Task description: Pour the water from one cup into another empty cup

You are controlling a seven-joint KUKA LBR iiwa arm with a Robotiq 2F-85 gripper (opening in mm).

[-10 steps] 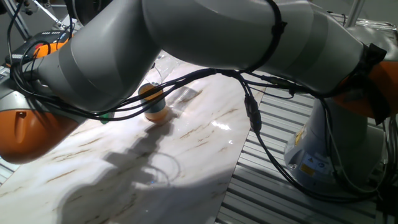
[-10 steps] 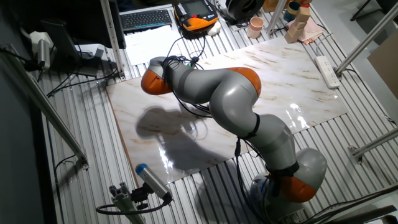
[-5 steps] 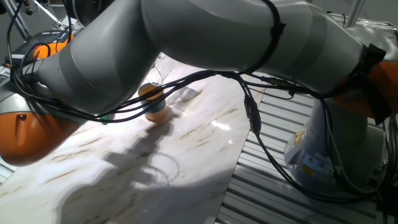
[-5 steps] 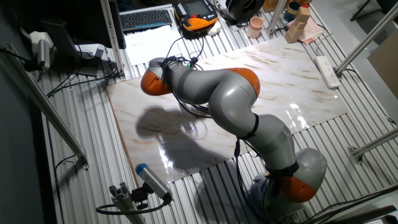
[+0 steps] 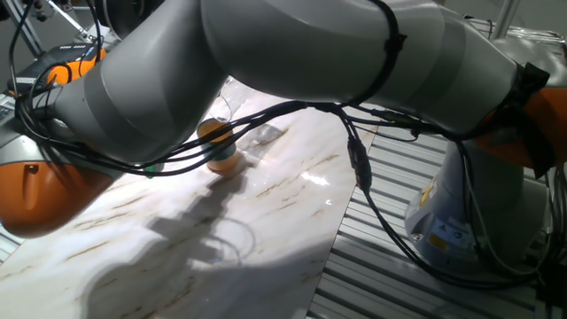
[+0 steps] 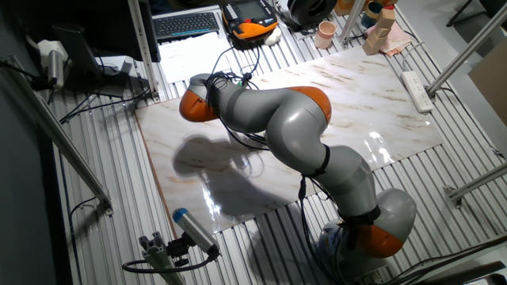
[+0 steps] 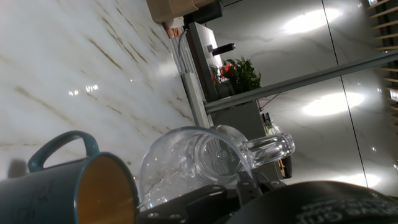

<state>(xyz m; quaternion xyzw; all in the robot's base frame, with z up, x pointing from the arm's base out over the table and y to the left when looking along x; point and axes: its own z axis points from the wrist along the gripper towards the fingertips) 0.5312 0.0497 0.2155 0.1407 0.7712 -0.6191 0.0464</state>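
Note:
In the hand view the clear glass cup lies tipped on its side, its mouth turned toward the teal cup, which is orange inside and has a curved handle. The glass rim hangs just beside and above the teal cup's rim. My gripper is shut on the glass, and only its dark fingers show at the bottom edge. Wet glints sit on the glass's lower wall, but I cannot make out the water clearly. In one fixed view cables cross the teal cup, but most of it shows. In the other fixed view both cups are hidden.
A pinkish-beige cup and wooden blocks stand at the far edge of the marble tabletop. A power strip lies along its right side. Cables hang from the arm over the table.

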